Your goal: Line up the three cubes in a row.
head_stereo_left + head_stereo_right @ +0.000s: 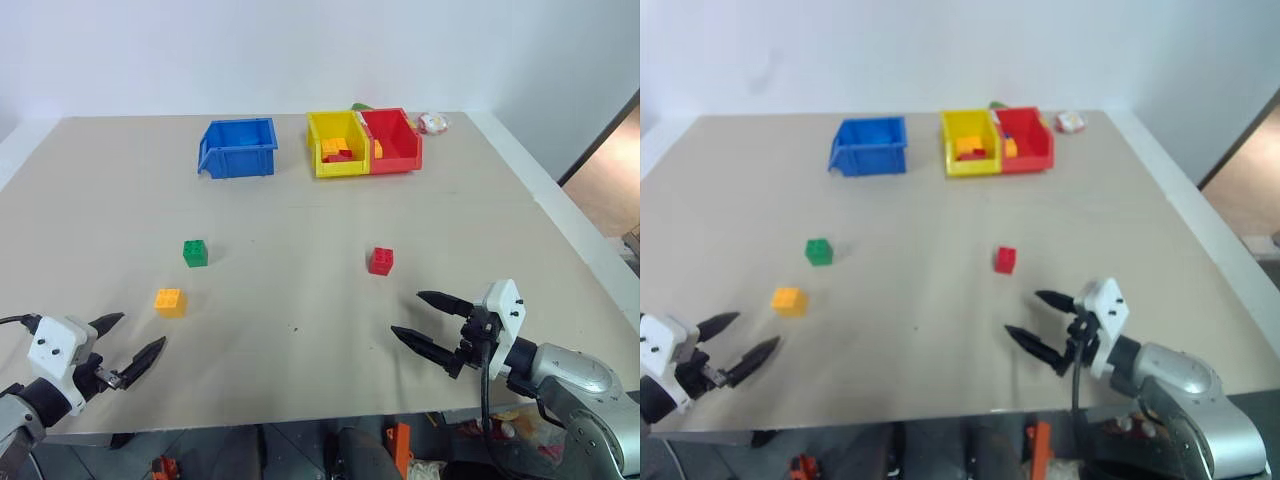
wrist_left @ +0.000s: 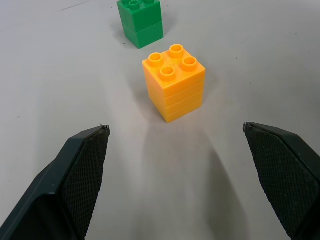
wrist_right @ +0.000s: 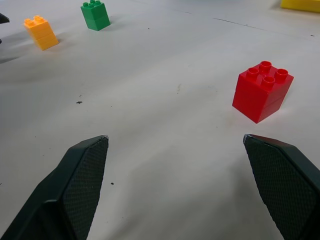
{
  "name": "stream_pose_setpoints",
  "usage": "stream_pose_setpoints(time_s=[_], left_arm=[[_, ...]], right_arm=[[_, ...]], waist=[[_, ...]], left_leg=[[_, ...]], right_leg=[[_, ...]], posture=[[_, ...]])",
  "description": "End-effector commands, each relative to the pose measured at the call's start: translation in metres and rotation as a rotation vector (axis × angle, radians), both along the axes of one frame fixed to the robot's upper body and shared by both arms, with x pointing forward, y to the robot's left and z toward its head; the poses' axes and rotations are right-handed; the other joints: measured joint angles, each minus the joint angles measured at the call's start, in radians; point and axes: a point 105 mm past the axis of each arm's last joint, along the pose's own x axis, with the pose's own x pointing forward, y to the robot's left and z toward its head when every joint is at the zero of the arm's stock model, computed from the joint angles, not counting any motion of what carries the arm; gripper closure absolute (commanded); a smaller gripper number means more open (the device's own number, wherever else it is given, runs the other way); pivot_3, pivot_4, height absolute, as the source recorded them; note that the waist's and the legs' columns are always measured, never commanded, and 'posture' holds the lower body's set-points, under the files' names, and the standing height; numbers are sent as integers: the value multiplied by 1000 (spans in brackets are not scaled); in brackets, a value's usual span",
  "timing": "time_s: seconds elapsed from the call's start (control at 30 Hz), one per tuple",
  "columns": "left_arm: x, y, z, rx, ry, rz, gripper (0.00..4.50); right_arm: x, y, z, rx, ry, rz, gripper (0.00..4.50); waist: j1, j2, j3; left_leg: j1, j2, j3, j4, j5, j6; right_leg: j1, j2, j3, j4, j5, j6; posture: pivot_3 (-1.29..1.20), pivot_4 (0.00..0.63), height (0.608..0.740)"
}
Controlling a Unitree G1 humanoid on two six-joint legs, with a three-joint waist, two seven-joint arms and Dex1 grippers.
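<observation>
The three cubes are sitting apart on the beige table [image 1: 300, 200], not lined up, and the blue bin [image 1: 238, 147] at the far side is serving as the landmark. The green cube [image 1: 195, 253] is standing nearer the robot than the blue bin and slightly to the bin's left. The yellow-orange cube [image 1: 169, 301] is resting nearer still, just beyond the green one on the robot's side and a little further left. The red cube [image 1: 380, 260] is lying well to the right of the blue bin and about as near as the green cube, well apart from the other two. Right of the blue bin, the yellow bin [image 1: 336, 143] and the red bin [image 1: 392, 139] are standing side by side and touching, with loose bricks heaped inside.

The left gripper [image 1: 128, 343] is hovering near the table's front edge, close to the yellow-orange cube, its fingers spread wide and gripping nothing. The right gripper [image 1: 420, 320] is hovering on the near side of the red cube, its fingers likewise spread wide and empty
</observation>
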Motion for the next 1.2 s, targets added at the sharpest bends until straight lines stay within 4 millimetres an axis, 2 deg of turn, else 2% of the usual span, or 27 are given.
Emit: stream_pose_setpoints(time_s=[0.03, 0.13, 0.63, 0.7, 0.8, 0.9, 0.97, 1.13, 1.2], left_arm=[[0, -4, 10, -23, -45, -37, 75], [-2, -3, 20, -133, -117, -63, 75], [-5, -12, 30, -101, -231, -101, 75], [-6, -19, 34, -97, -244, -134, 75], [-5, -42, 44, -96, -250, -248, 75], [-9, -82, 45, -66, -201, -490, 75], [-12, -105, 42, -75, -142, -639, 75], [-2, -124, 36, -135, -1, -806, 75], [3, -127, 34, -130, 34, -855, 75]], right_arm=[[1, -3, 12, -17, -58, 0, 0], [3, -5, 14, -25, -73, 2, 0], [4, -6, 19, -28, -83, 16, 0], [8, -7, 24, -27, -117, -7, 0], [20, -7, 34, -38, -159, -12, 0], [40, -4, 49, -14, -181, 10, 0], [55, 0, 51, -56, -188, 52, 0], [78, 7, 46, -81, -169, 144, 0], [84, 7, 39, -106, -162, 178, 0]], waist=[[0, 0, 0], [0, 0, 0], [0, -1, -1], [0, -1, -1], [0, -1, -1], [0, -1, 0], [-1, 0, 0], [0, 0, 0], [0, 0, 0]], left_leg=[[0, 0, 0, 0, 0, 0], [0, 0, 0, 0, 0, 0], [0, 0, 0, 0, 1, 1], [0, 0, 0, 0, 1, 1], [0, 0, 1, 0, 0, 1], [1, 0, 1, 1, 0, 0], [2, 0, 1, 1, 0, 0], [1, 0, 1, 2, 3, 4], [-1, 0, 2, 2, 3, 5]], right_leg=[[0, 0, 0, 0, 0, 0], [0, 0, 0, 0, 0, 0], [2, 1, 0, 0, 0, 0], [2, 1, 0, 0, 0, 0], [2, 1, 1, 0, 1, 0], [1, 1, 1, 0, 2, 0], [1, 2, 1, 0, 4, 0], [3, 7, 1, 0, 5, 0], [2, 12, 4, 0, 7, 5]], posture=[[0, 150, 740], [0, 150, 740], [0, 150, 740], [0, 150, 740], [0, 150, 740], [0, 150, 740], [0, 150, 740], [0, 150, 740], [0, 150, 740]])
